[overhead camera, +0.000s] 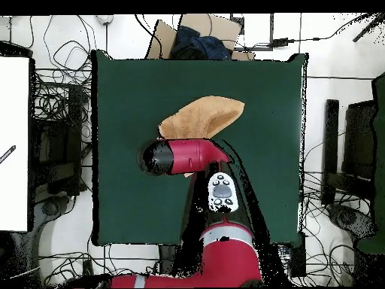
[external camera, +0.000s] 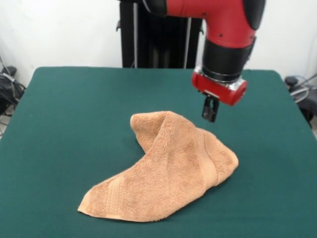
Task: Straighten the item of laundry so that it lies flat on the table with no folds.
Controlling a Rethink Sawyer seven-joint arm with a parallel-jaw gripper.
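Towel (external camera: 163,173) lies folded on the surface (external camera: 59,124), just below the gripper (external camera: 210,110); jaws' state unclear.

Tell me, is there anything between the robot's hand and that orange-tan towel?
Nothing: in the front view the hand hangs above the crumpled orange-tan terry towel, with only bare green felt table showing between.
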